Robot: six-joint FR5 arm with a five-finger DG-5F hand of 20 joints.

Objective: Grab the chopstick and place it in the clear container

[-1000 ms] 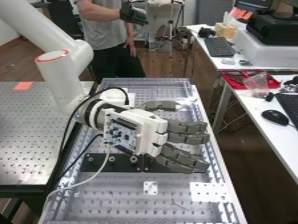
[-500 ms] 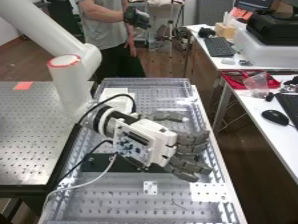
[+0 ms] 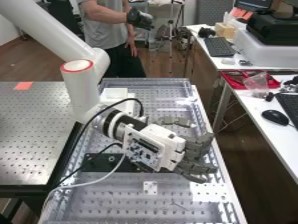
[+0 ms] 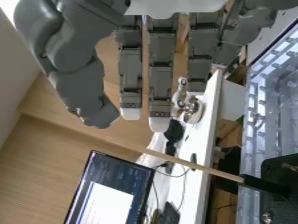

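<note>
In the high view the hand [image 3: 159, 145] is over the right half of the perforated bench, at about mid-length, with its dark fingers pointing right and slightly bent. Seen from the wrist, the fingers of the hand [image 4: 160, 75] hang nearly straight beside the thumb, with nothing between them. A thin wooden chopstick [image 4: 196, 166] appears beyond the fingertips in the wrist view, apart from them. Its dark end meets a black base plate [image 4: 276, 172] on the bench.
A white box [image 3: 116, 94] sits at the bench's far left. The black plate [image 3: 100, 162] lies partly under the hand, with cables trailing over it. A side table [image 3: 258, 117] with a mouse stands to the right.
The hand has moved right and toward the near end of the bench, tilting a little. Its fingers look slightly more bent, and more of the white box shows behind the arm.
</note>
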